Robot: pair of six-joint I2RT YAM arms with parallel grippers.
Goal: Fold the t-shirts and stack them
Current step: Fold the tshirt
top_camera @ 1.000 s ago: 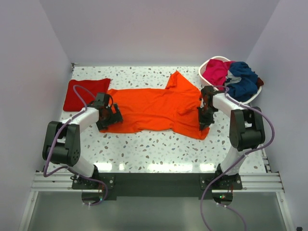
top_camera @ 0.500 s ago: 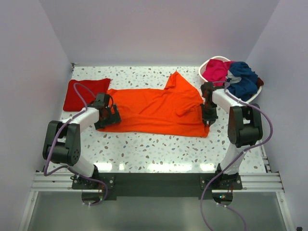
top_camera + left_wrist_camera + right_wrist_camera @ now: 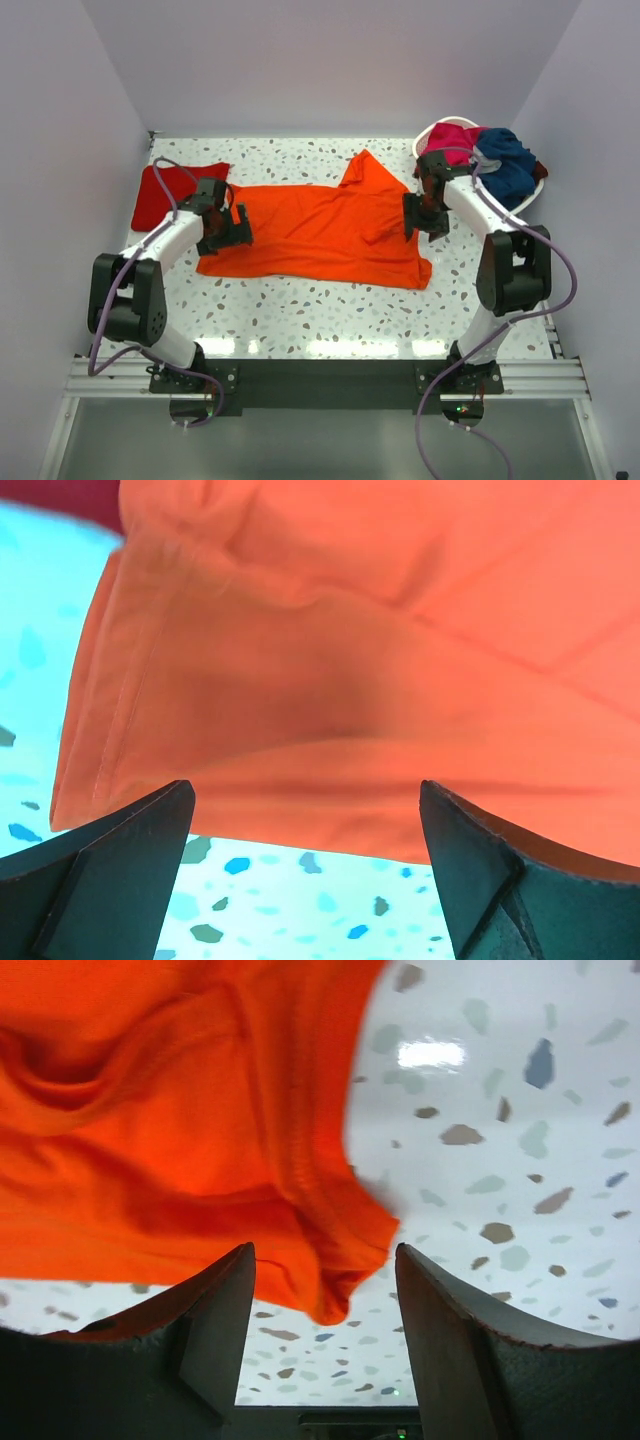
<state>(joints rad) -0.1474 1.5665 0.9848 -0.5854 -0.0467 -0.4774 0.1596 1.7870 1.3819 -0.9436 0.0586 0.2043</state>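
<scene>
On the white speckled table [image 3: 330,310], a large bright orange cotton t-shirt [image 3: 320,235] is spread out flat-ish across the middle, long side running left to right, with one sleeve poking toward the far side. A few wrinkles can be seen near its right end.

The left gripper [image 3: 226,230] is parked over the shirt's left end. In the left wrist view its claw [image 3: 305,830] is wide open, with nothing pinched. The orange hem [image 3: 250,680] is just lying on the table past the fingertips.

The right gripper [image 3: 416,214] is held at the shirt's right edge. From the right wrist view its claw [image 3: 322,1270] is seen spread apart too, so the cloth is released. A loose orange corner [image 3: 330,1260] is seen in the gap between the two fingers, not squeezed by either one.

A darker red folded tee [image 3: 165,195] is laid at the far left of the table, just beside the orange one's left end. At the far right, a white basket [image 3: 428,140] is sitting with a magenta tee [image 3: 450,145] and a navy tee [image 3: 505,165] bunched up in it, magenta on the left, navy on the right.
</scene>
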